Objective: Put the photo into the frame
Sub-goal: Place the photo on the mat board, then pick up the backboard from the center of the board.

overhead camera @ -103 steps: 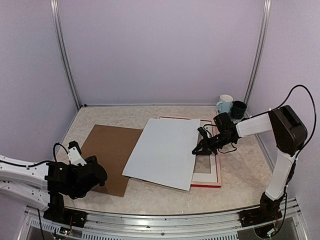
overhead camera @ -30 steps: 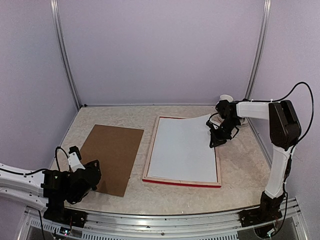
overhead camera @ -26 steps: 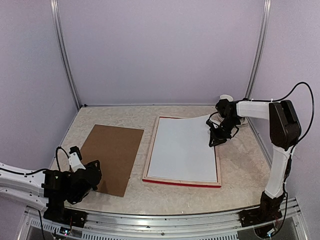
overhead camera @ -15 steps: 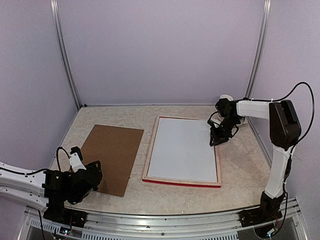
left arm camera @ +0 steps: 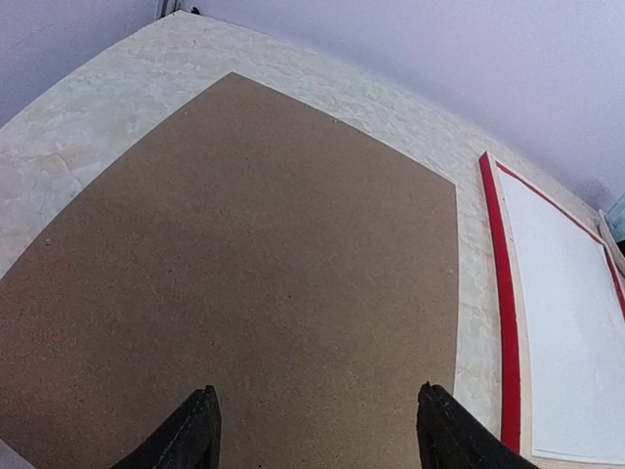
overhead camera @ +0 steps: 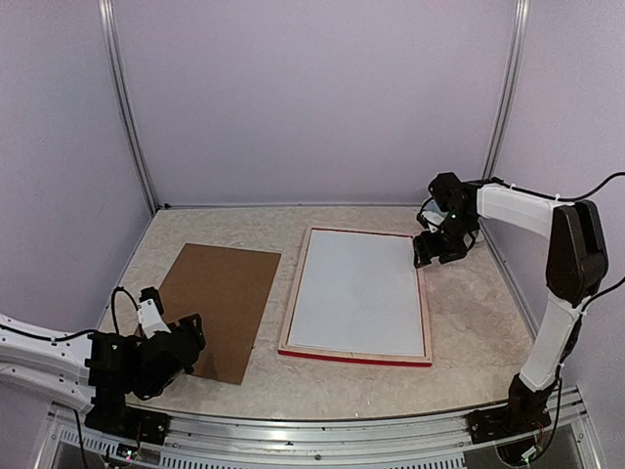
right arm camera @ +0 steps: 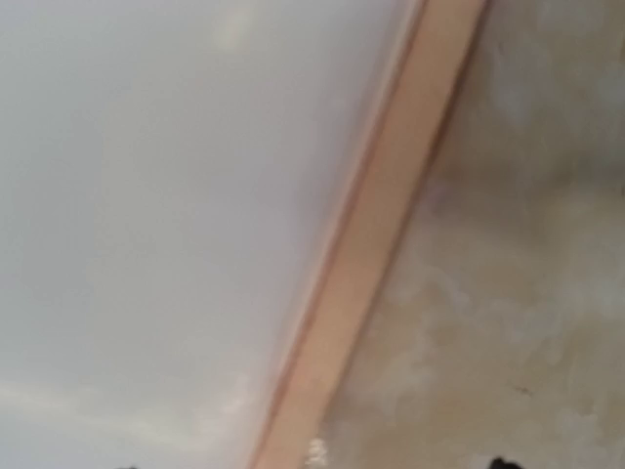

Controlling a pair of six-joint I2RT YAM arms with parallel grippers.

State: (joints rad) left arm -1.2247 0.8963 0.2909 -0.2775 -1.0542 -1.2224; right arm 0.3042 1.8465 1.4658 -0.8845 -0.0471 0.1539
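At far left, the left gripper [left arm camera: 317, 396], a black two-finger claw, hovers low over the near corner of the flat brown rectangular backing board [overhead camera: 220, 298]. Its fingers are spread and empty, and we read it as waiting to take the board up. The board lies just beside the frame, apart from it, which leaves the opening clear. At centre, the thin rectangular frame [overhead camera: 352, 358], red with pale wood sides, rests flat on the speckled beige tabletop [overhead camera: 469, 322]. The photo [overhead camera: 356, 293] lies seated inside its rails, showing only a plain white side. We judge the printed side to be facing down. At right, the right gripper [overhead camera: 426, 252], also black, hangs over the frame's far right corner, its tips wide apart and gripping nothing.
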